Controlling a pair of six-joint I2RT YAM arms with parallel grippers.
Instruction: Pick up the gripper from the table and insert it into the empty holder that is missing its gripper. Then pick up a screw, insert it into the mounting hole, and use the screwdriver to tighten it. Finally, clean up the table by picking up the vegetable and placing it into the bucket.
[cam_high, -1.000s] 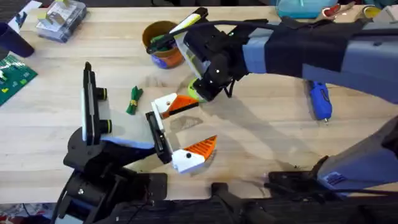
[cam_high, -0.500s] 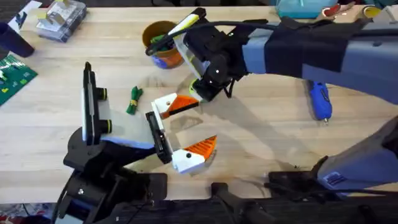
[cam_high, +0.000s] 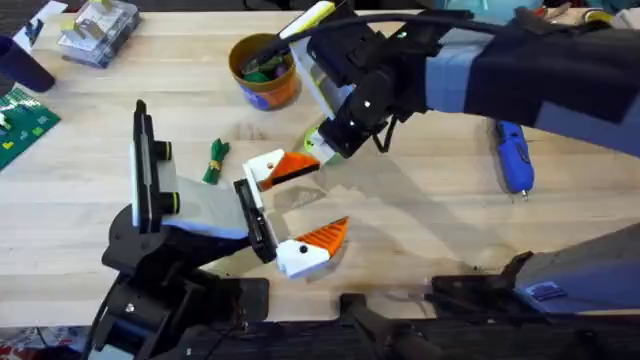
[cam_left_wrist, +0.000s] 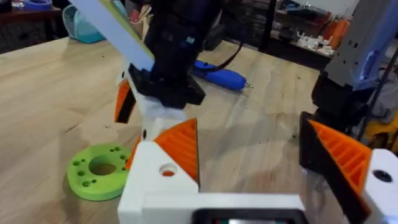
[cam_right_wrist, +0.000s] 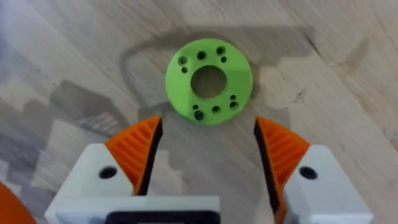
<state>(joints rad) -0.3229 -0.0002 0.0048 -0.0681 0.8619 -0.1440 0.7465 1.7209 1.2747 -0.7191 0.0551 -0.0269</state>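
Observation:
The black bar holder (cam_high: 255, 222) at the end of my left arm carries two white blocks with orange wedge tips, one gripper finger (cam_high: 278, 168) and its twin (cam_high: 312, 245). They form my left gripper (cam_high: 330, 195) (cam_left_wrist: 249, 143), which is open with nothing between the fingers. My right gripper (cam_high: 318, 148) (cam_right_wrist: 208, 134) hovers open just above a green disc (cam_right_wrist: 208, 81) (cam_left_wrist: 102, 171) with several small holes. I cannot tell screws in them. The blue screwdriver (cam_high: 515, 160) (cam_left_wrist: 217, 76) lies at the right. The green vegetable (cam_high: 215, 160) lies left of the fingers. The orange bucket (cam_high: 265, 72) stands behind.
A clear plastic box (cam_high: 98, 30) and a dark blue cup (cam_high: 20, 62) sit at the far left, with a green circuit board (cam_high: 22, 122) near the left edge. The bucket holds some green items. Bare wood lies between the fingers and the screwdriver.
My right arm has shifted a little to the right and away from the table's front edge, still over the green disc. The left arm, vegetable and screwdriver have not moved.

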